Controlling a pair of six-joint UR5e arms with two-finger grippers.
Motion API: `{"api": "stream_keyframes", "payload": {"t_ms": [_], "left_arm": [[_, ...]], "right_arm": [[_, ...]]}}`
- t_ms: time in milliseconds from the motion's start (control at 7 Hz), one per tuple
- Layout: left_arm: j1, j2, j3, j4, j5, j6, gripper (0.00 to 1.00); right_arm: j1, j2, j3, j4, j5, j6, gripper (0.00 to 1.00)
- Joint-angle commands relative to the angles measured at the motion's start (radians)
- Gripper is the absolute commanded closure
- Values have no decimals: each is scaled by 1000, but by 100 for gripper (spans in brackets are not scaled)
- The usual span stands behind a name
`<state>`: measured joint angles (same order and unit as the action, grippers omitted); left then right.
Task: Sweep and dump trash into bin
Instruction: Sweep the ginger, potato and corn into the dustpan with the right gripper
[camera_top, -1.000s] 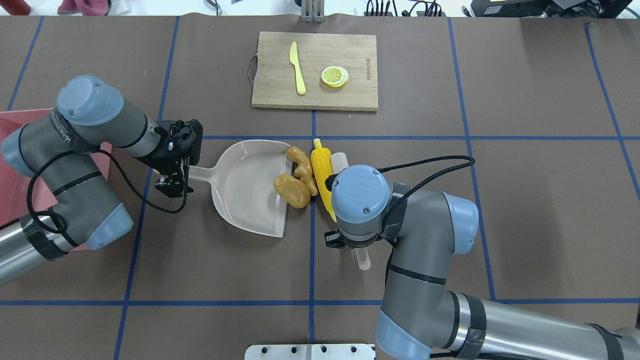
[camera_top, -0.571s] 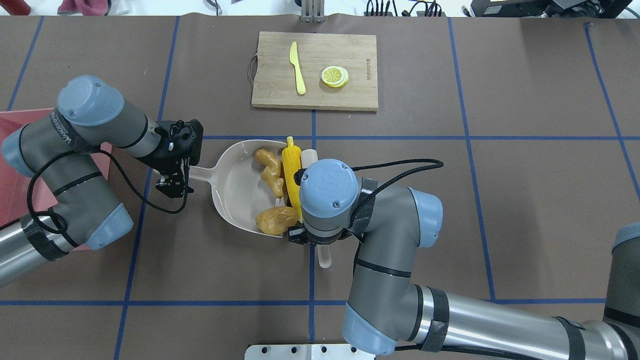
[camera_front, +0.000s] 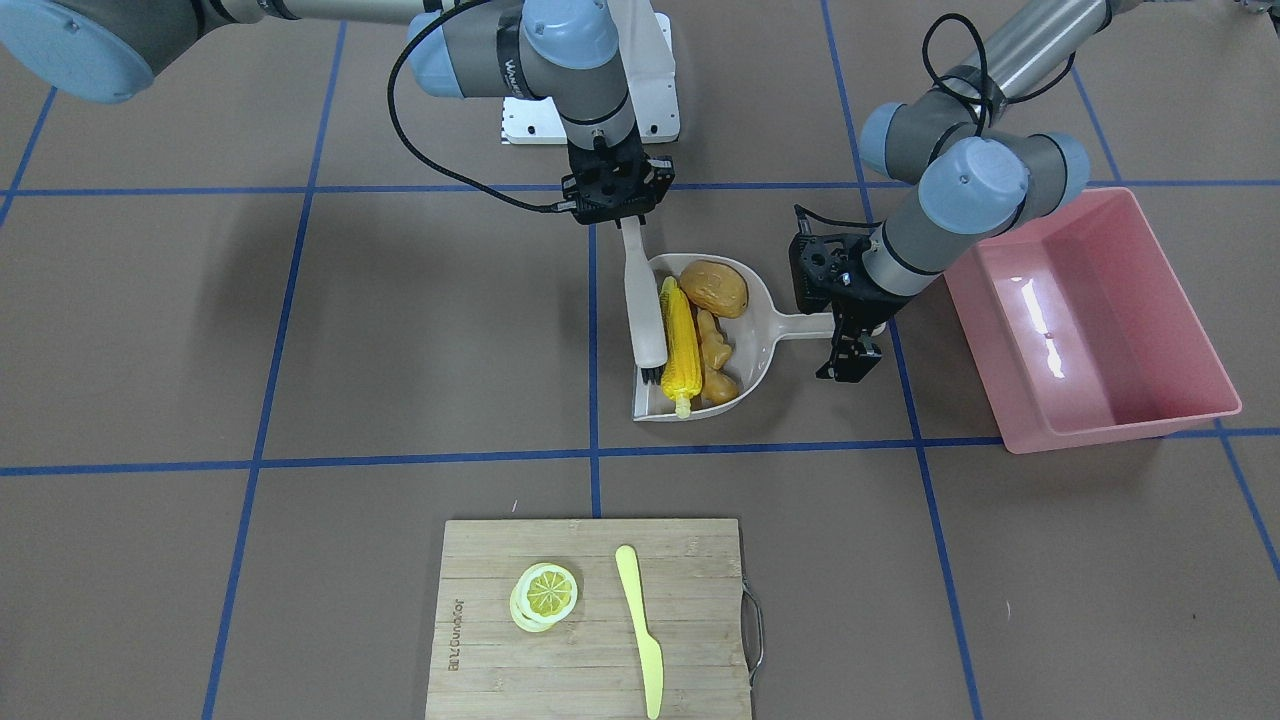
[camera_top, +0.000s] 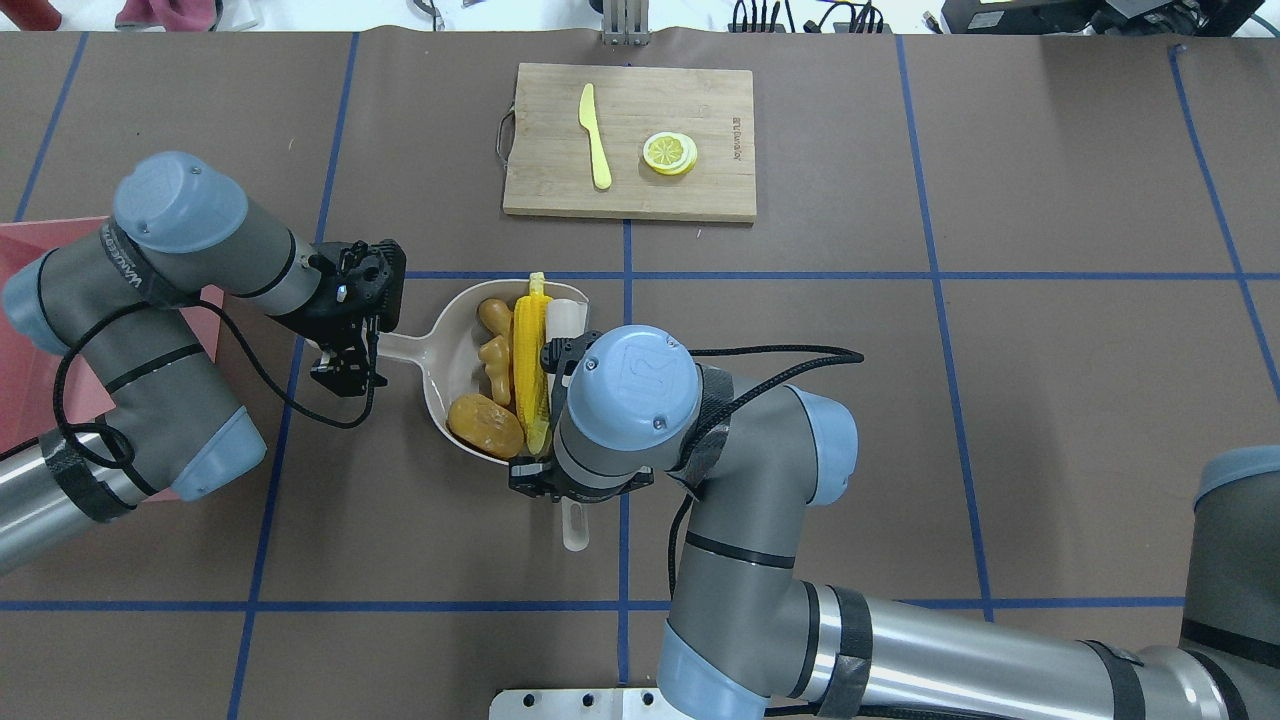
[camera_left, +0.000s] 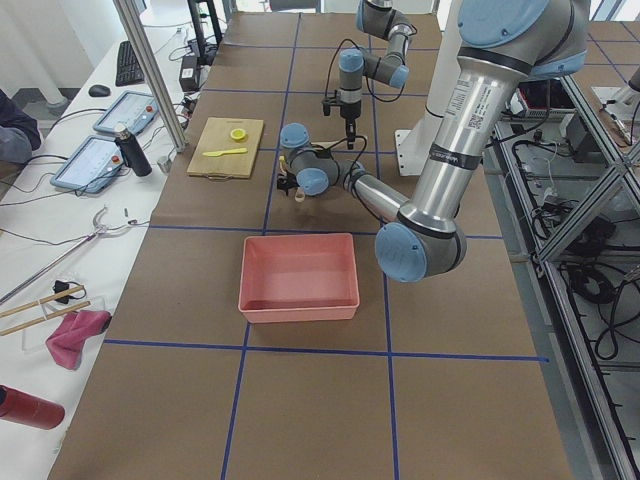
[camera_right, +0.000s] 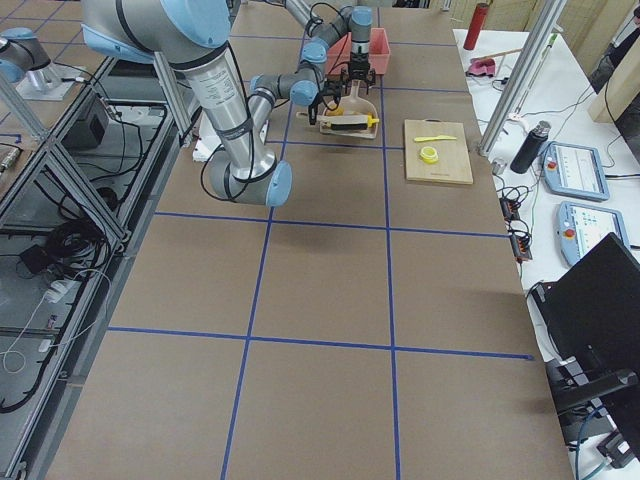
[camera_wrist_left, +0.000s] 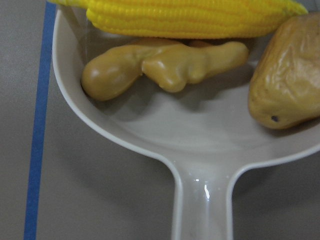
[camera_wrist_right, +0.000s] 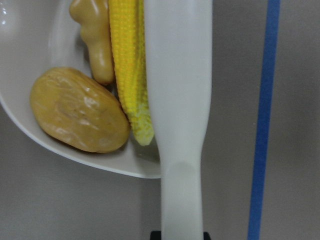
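Observation:
The corn cob (camera_top: 528, 360), the ginger root (camera_top: 494, 350) and the potato-like lump (camera_top: 485, 425) lie inside the beige dustpan (camera_top: 440, 345). My left gripper (camera_top: 350, 345) is open over the dustpan's handle; its wrist view shows the ginger (camera_wrist_left: 160, 67), the corn (camera_wrist_left: 190, 17) and the potato (camera_wrist_left: 287, 85) in the pan. My right gripper (camera_front: 615, 210) is shut on the handle of a white brush (camera_front: 643, 300), whose head lies against the corn at the pan's mouth. The pink bin (camera_front: 1085, 330) stands empty behind my left arm.
A wooden cutting board (camera_top: 700, 190) at the far middle of the table holds a pale yellow knife (camera_top: 595, 135) and a lemon slice (camera_top: 670, 153). Blue tape lines cross the brown table cover.
My right gripper has moved left with the brush and pushed the corn, ginger and potato from the pan's mouth into the dustpan. My left arm and the dustpan have stayed put.

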<state>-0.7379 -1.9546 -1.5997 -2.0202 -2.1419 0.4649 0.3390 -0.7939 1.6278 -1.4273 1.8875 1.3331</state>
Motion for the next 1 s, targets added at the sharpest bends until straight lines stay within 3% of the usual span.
{"api": "stream_keyframes", "payload": {"t_ms": [0, 143, 429, 857], "left_arm": [[0, 0, 0, 0, 2, 1, 3], [0, 2, 1, 0, 2, 1, 3], [0, 0, 4, 0, 16, 1, 3], [2, 2, 6, 0, 20, 3, 3]], "right_arm": [[-9, 12, -17, 124, -2, 75, 100], [-9, 1, -19, 224, -4, 145, 100], [-6, -53, -8, 228, 8, 117, 100], [37, -152, 81, 225, 39, 104, 100]]}}
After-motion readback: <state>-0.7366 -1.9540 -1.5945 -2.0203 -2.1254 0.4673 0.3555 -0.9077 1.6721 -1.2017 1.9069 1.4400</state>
